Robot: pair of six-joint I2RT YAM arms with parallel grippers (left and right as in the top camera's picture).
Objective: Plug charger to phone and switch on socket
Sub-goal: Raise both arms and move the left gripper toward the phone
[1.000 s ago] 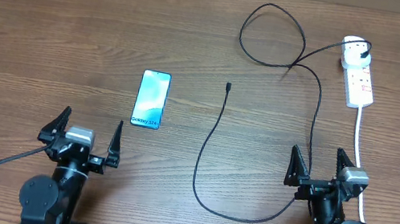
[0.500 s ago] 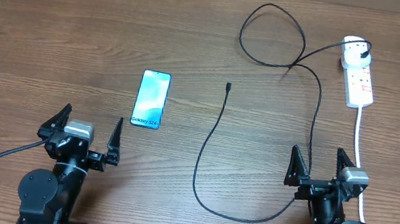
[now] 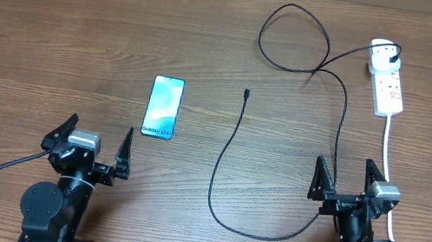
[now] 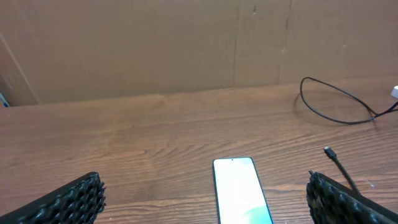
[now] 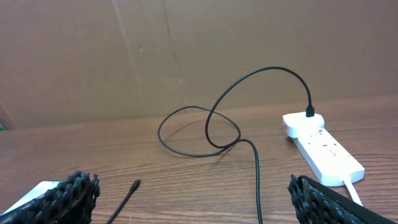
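Note:
The phone [image 3: 163, 107] lies flat on the wooden table, screen up and lit blue; it also shows in the left wrist view [image 4: 239, 193]. The black charger cable [image 3: 228, 154] runs from the socket in a loop and a long curve; its connector tip [image 3: 247, 94] lies free right of the phone, and shows in the right wrist view [image 5: 134, 185]. The white socket [image 3: 388, 82] lies at the far right, with the cable's plug in its far end [image 5: 311, 114]. My left gripper [image 3: 95, 146] is open and empty just before the phone. My right gripper [image 3: 348, 181] is open and empty over the cable.
The socket's thick white cord [image 3: 389, 181] runs down the right side past my right arm. A cardboard wall [image 4: 186, 43] stands along the table's far edge.
The left arm has shifted very slightly near the front edge. Nothing else has moved.

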